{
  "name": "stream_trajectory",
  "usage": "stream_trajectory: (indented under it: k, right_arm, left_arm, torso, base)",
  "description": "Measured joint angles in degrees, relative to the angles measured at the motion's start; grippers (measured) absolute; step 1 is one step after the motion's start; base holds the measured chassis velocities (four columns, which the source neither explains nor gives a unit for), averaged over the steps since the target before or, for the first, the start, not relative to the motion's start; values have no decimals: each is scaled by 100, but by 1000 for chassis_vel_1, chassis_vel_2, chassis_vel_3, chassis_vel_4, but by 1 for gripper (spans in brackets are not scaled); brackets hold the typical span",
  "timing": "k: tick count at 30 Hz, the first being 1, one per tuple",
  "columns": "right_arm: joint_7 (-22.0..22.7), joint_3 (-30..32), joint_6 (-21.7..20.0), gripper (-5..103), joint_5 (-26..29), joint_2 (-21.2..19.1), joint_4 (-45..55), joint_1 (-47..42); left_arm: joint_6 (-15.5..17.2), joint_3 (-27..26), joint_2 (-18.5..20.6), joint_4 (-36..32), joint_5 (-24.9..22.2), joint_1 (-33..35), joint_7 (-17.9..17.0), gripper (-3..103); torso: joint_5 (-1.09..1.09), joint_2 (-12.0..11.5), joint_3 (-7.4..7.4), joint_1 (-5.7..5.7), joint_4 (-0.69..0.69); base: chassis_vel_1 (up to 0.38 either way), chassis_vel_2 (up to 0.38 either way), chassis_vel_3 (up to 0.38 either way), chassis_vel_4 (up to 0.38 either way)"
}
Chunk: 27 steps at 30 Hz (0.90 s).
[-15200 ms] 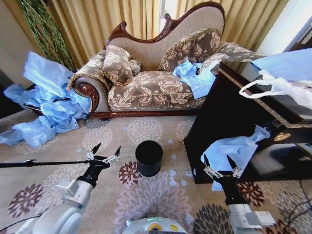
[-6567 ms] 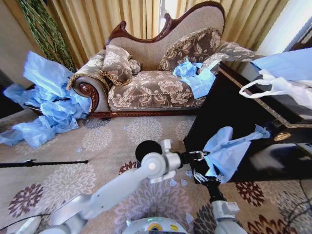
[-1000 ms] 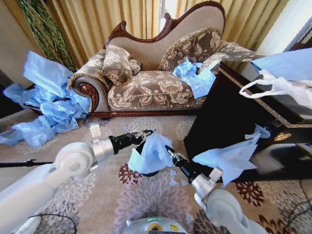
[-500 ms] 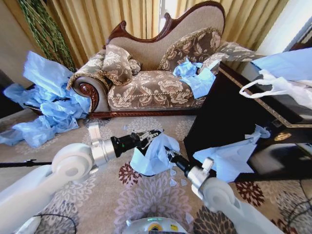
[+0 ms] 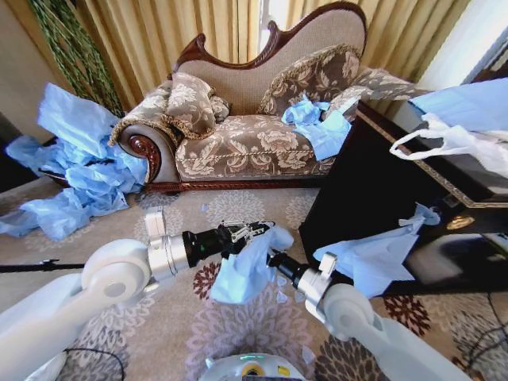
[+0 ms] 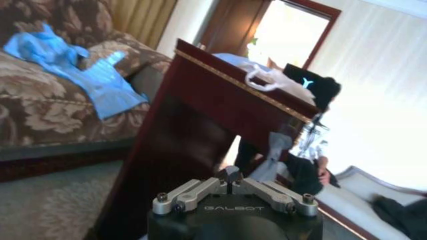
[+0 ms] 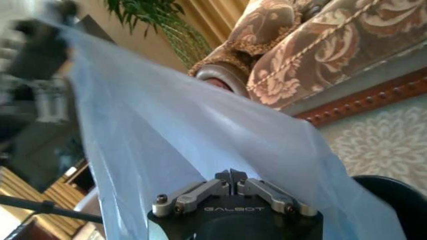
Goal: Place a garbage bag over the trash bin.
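Observation:
The light-blue garbage bag [image 5: 248, 268] hangs between both grippers low over the carpet in front of the sofa. My left gripper [image 5: 260, 230] reaches in from the left and is shut on the bag's upper edge. My right gripper [image 5: 275, 258] comes from the lower right and is shut on the bag just below that; the right wrist view has the film [image 7: 200, 135] spreading out from its closed fingertips. In the head view the trash bin is hidden behind the bag. Its black rim [image 7: 395, 192] peeks out under the film in the right wrist view.
A dark wooden cabinet [image 5: 357, 190] stands close on the right, with another blue bag [image 5: 373, 258] draped down its side and a white handled bag [image 5: 448, 143] on top. The sofa [image 5: 246, 143] lies beyond. Blue bags are heaped at the left [image 5: 71, 175]. A black rod [image 5: 32, 267] lies on the carpet.
Both grippers have shut on the bag, and the left one has risen. The left gripper has slid rightward, and the bag now covers the bin in the head view.

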Motion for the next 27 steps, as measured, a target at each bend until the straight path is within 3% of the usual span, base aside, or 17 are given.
stream_trajectory:
  k: [7,27]
  right_arm:
    - [-63,-167,-169,0,463,-21,-124,440]
    - [-231,-883,-422,0,231,171,-187,544]
  left_arm:
    - [-22,-3,40,117,30,-181,156,0]
    - [-135,206,6,483,126,-809,419,0]
  torso:
    - [0,0,0,0,1]
    - [0,0,0,0,0]
  base:
    - [0,0,0,0]
    - [0,0,0,0]
